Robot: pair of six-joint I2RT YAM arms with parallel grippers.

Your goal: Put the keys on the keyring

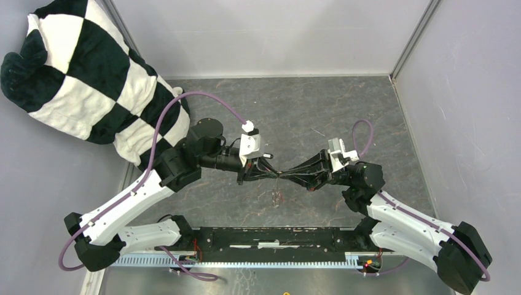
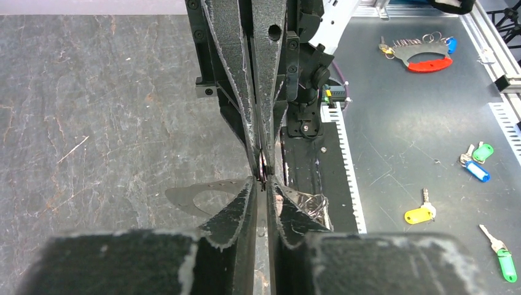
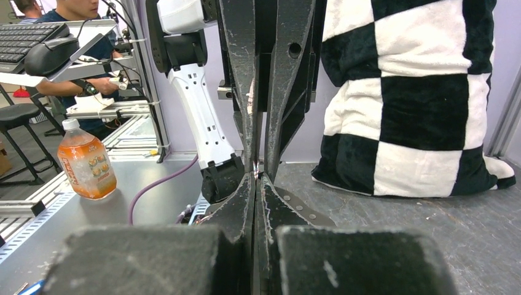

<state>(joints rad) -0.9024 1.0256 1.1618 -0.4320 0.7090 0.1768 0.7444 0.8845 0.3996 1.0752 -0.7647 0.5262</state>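
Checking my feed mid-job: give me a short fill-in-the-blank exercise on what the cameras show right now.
1. Open or shut, the right gripper is ____.
2. The checked cushion is black and ____.
3. The bottle holds ____ liquid.
4. The spare key nearest the left gripper has a ____ tag.
Missing words: shut; white; orange; yellow.

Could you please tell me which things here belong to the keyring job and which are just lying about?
Job in hand:
left end effector
right end effector
thin piece between their tips, too small to name
small reddish thing beneath them, probably a key or the ring

Lying about:
chequered cushion
orange drink bottle
yellow-tagged key
red key holder
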